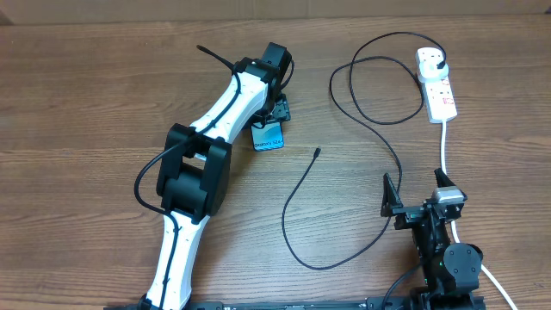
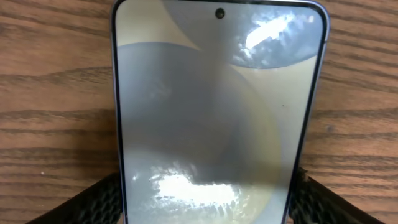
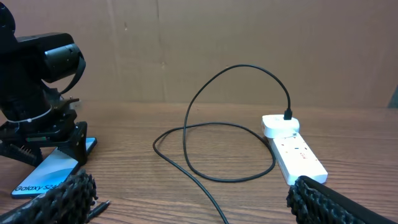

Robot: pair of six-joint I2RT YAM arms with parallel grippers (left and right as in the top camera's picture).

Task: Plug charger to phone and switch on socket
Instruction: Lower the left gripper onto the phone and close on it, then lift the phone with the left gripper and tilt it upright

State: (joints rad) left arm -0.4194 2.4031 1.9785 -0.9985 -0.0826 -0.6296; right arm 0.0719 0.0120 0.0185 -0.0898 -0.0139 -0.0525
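Observation:
The phone (image 1: 268, 138) lies on the wooden table, its screen lit blue, and it fills the left wrist view (image 2: 205, 112). My left gripper (image 1: 270, 119) (image 2: 204, 202) is shut on it, one finger against each long edge. The charger, a thin black cable (image 1: 379, 129), runs from its black plug (image 1: 441, 62) in the white socket (image 1: 437, 86) (image 3: 298, 155) and loops across the table. Its small plug tip (image 1: 318, 152) (image 3: 99, 207) lies loose on the table. My right gripper (image 1: 417, 189) (image 3: 199, 211) stands open near the front edge, with the cable tip well off to its left.
A thick white cord (image 1: 444, 146) runs from the socket towards the right arm. The cable makes a wide loop (image 1: 310, 250) on the table between the two arms. A brown wall stands behind the table in the right wrist view.

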